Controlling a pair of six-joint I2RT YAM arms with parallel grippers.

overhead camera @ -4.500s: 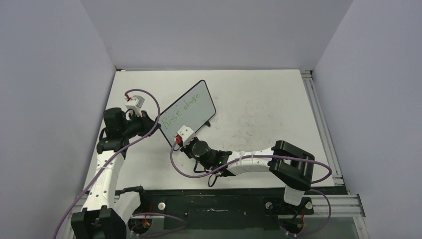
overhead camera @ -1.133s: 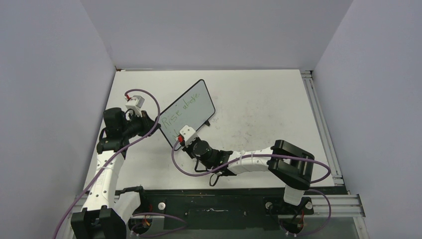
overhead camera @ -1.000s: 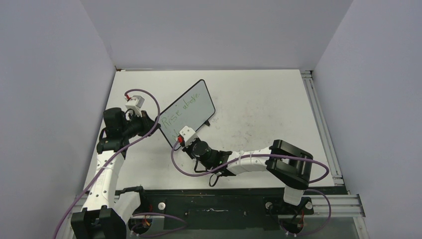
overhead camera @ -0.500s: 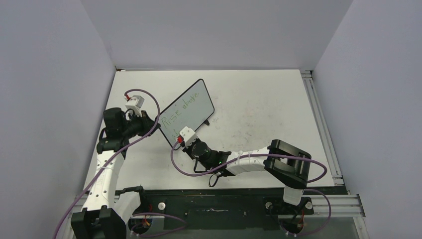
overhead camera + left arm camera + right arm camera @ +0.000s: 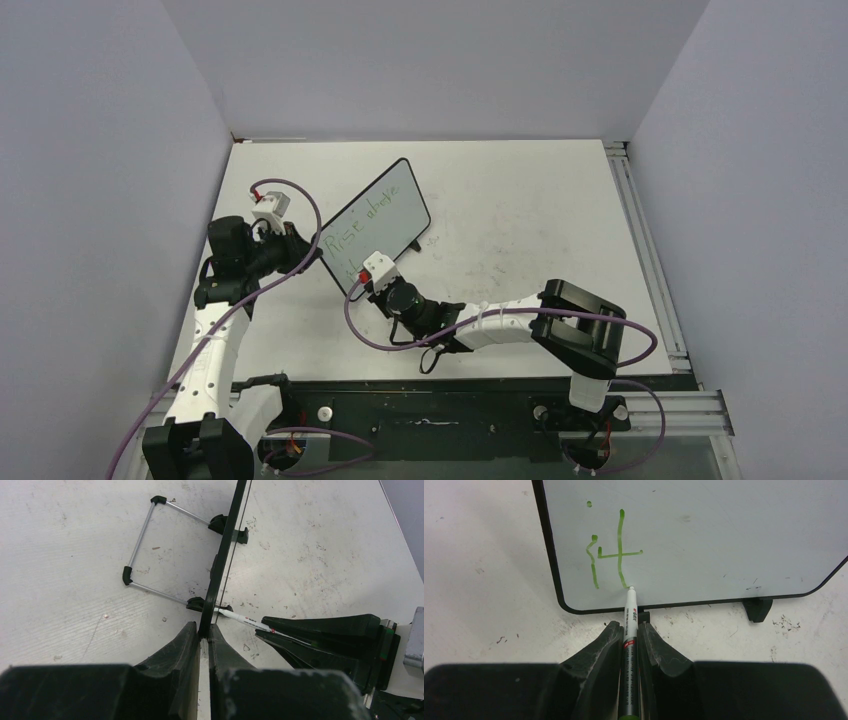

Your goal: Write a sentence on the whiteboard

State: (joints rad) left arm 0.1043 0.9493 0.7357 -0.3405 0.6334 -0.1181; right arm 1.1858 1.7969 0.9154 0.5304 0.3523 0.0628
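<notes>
The small black-framed whiteboard [image 5: 378,212], near the left edge of the scuffed white table [image 5: 530,190], is clamped edgewise by the left gripper [image 5: 204,629], while the right gripper [image 5: 629,628], pinching a white marker pen [image 5: 630,611], inks the green sentence [image 5: 616,555] at the board's lower corner, where overpressure could skid the board.

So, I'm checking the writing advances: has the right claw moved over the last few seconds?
Yes, slightly. In the top view the right claw, shut on the marker, has shifted a little right, toward the metal rail at far right.
</notes>
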